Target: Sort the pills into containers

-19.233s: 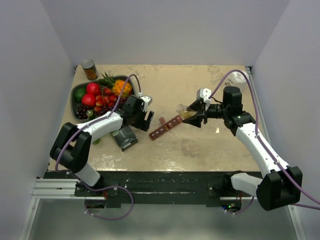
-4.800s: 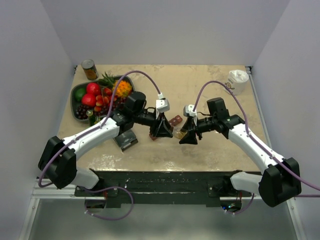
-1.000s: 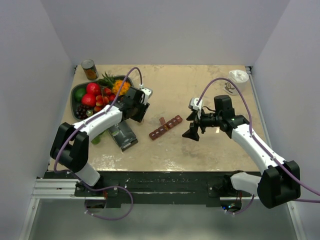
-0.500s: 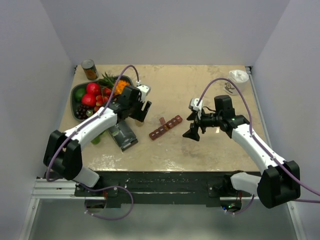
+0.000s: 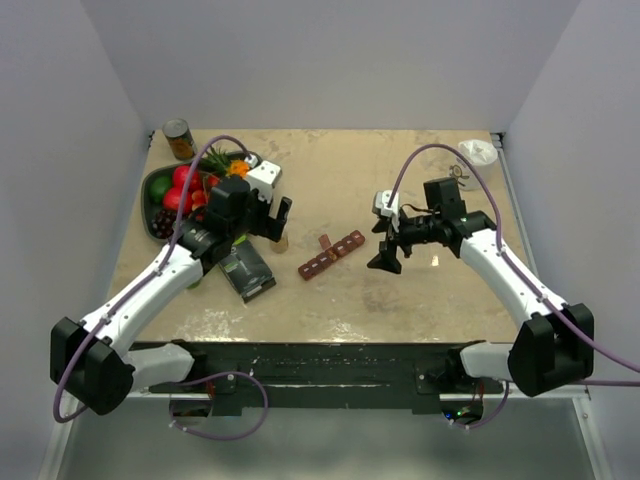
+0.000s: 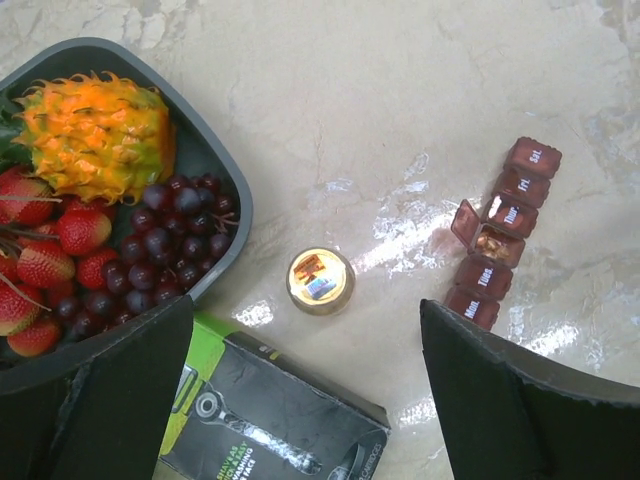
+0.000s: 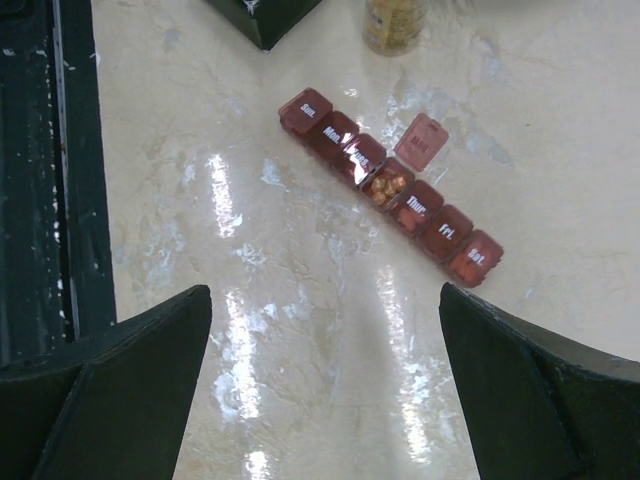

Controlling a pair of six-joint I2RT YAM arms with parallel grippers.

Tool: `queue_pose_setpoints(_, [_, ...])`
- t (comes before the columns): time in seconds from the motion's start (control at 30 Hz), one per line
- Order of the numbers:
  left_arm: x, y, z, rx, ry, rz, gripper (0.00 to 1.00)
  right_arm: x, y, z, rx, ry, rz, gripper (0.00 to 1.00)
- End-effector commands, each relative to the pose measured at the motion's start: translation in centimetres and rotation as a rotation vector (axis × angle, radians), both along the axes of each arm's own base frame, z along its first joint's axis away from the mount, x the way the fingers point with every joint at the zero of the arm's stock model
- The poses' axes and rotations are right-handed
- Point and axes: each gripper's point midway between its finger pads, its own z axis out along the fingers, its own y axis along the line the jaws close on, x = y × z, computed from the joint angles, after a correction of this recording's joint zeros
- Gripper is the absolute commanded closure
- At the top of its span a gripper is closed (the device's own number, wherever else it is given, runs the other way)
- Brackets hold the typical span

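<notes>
Left pincer [image 5: 272,222]: fingers spread wide, gripping nothing, hanging over the small clear bottle [image 6: 320,281]. Bottle: upright on the counter [image 6: 400,90], touching neither finger, just beside the rim of the fruit bowl [image 6: 238,205], between bowl and containers [image 6: 500,235]. Yellowish pills [image 7: 395,28] showing through the bottle wall in the right wrist view. Containers: dark red strip of seven day-marked cells, lying diagonal mid-counter, apart from the bottle. Middle cell with lid flipped up, a few more pills inside; other six lids down. Right pincer [image 5: 386,254]: also spread wide, holding nothing, above the counter near the strip's right end, not touching it. Dark box with green edge [image 6: 285,420] near the bottle, on the arm-base side. Tin can [image 5: 180,140] at far left corner, white cup [image 5: 477,152] at far right corner.
</notes>
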Motion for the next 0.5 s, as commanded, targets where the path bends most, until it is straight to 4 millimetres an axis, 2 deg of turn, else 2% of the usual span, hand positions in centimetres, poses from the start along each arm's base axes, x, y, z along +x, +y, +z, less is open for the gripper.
queue_pose_setpoints(0.0, [-0.4,-0.6,2.2,-0.072,-0.08,-0.042,0.01,1.2,0.0,2.2,-0.018,-0.113,0.069,0.01])
queue_pose_setpoints(0.13, [-2.7,-2.1,4.7,-0.17,-0.168,-0.179,0.01,1.9,0.2,1.9,-0.039,-0.153,0.123,0.01])
queue_pose_setpoints(0.17, [-3.3,-2.9,5.8,-0.21,-0.207,-0.232,0.01,2.2,0.3,1.7,-0.044,-0.157,0.137,0.01])
queue_pose_setpoints(0.27, [-5.0,-3.4,7.2,-0.278,-0.277,-0.301,0.01,2.4,0.5,0.6,-0.078,-0.193,0.217,0.01])
queue_pose_setpoints(0.33, [-5.9,-3.2,7.1,-0.297,-0.292,-0.313,0.01,2.0,0.4,-0.4,-0.114,-0.219,0.288,0.01])
queue_pose_setpoints(0.47, [-7.7,-4.1,6.3,-0.302,-0.289,-0.421,0.01,2.7,0.4,-2.0,-0.196,-0.275,0.347,0.01])
